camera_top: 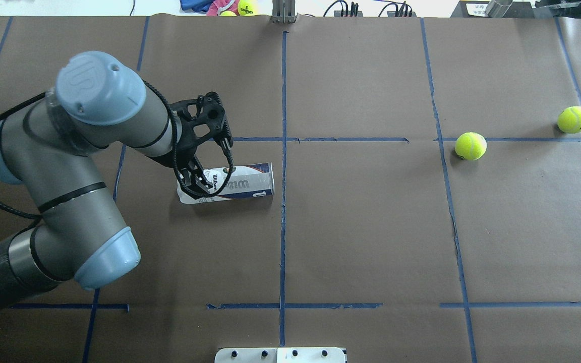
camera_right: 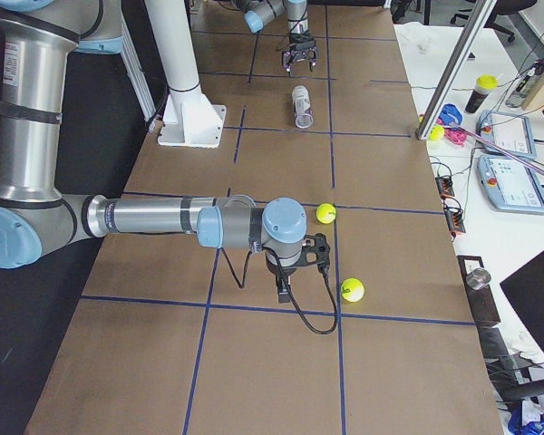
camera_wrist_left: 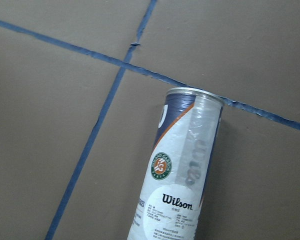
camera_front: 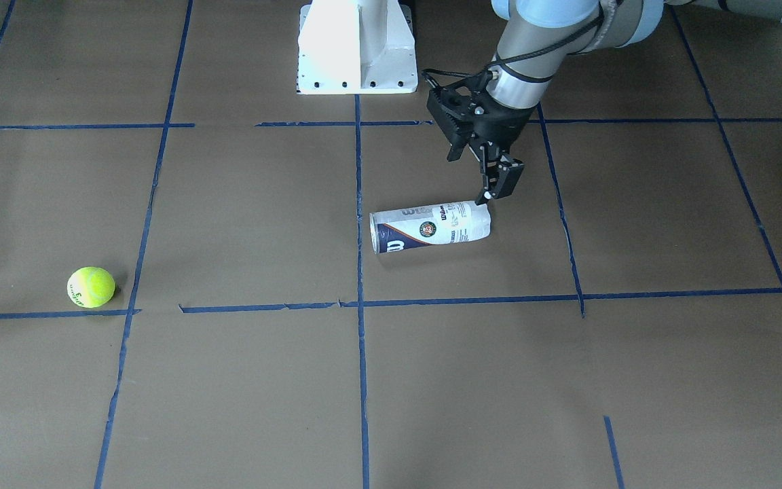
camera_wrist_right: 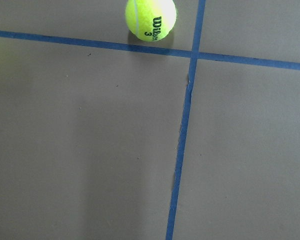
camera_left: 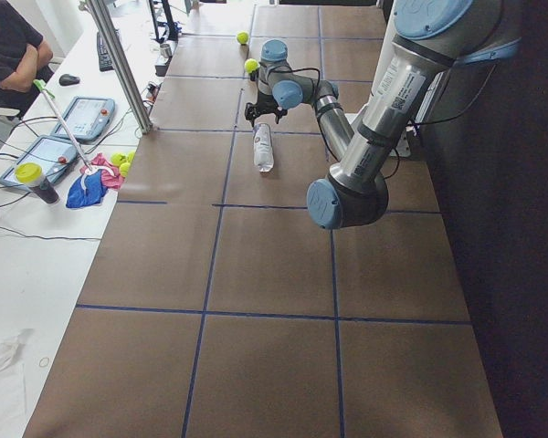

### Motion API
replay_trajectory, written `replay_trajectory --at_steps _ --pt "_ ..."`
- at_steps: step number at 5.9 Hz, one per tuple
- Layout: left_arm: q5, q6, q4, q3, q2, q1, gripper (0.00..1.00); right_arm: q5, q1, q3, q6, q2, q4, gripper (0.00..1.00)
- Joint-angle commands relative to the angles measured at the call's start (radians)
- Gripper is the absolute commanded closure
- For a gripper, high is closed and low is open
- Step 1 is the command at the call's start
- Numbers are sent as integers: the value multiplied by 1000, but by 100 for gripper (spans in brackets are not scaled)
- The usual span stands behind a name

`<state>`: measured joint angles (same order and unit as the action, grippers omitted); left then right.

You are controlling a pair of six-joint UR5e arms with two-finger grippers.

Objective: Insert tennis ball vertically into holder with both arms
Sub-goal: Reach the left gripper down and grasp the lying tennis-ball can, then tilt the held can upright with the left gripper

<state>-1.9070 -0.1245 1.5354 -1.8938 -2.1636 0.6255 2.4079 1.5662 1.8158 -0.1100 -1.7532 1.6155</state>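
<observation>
Left gripper (camera_front: 497, 192): black, 2-finger, on L arm (camera_top: 68, 166). Points down over the closed end of the holder. Jaws spread, nothing held. No contact w/ the can.

Right gripper (camera_right: 288, 283): black, on R arm (camera_right: 154, 220), seen only from the table's right end. Hangs over the table's right part, on the robot's side of both balls, touching neither. Its jaws stand wide apart.

Holder (camera_front: 432, 227): clear Wilson ball can, white/navy label, round red-green emblem. Lies on its side near table ctr, slightly toward the left edge, long axis running left–right. Metal-rimmed mouth faces the ctr tape line, just short of it.

Inner tennis ball (camera_top: 470, 145): yellow-green, on the table's right half, just beside a tape line, near a crossing. Well apart from the holder.

Outer tennis ball (camera_top: 574, 119): same kind, toward the right edge, a bit nearer the far edge than the inner one.

Table (camera_top: 371, 227): brown paper cover w/ blue tape grid (camera_top: 283, 227).

Pedestal (camera_front: 357, 47): white, at the robot-side edge, ctr.
</observation>
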Motion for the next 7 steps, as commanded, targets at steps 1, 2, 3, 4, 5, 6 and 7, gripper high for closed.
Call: replay_trajectory --at_steps 1,2,3,4,5,6,7 --pt "100 -61 -91 121 -132 -59 0 0 0 -1 6 0 0 0" --pt "102 -102 -139 178 -190 -64 0 0 0 -1 4 0 1 0" --pt "103 -145 -199 250 -264 -64 0 0 0 0 4 0 0 0" --pt "103 -156 -218 313 -312 -66 0 0 0 -1 6 0 0 0" --pt "115 -158 -218 341 -324 -69 0 0 0 -1 4 0 0 0" --pt "164 -156 -216 385 -331 -107 0 -3 0 -3 4 0 1 0" --pt "186 -150 -216 389 -325 -131 0 -1 0 -9 4 0 1 0"
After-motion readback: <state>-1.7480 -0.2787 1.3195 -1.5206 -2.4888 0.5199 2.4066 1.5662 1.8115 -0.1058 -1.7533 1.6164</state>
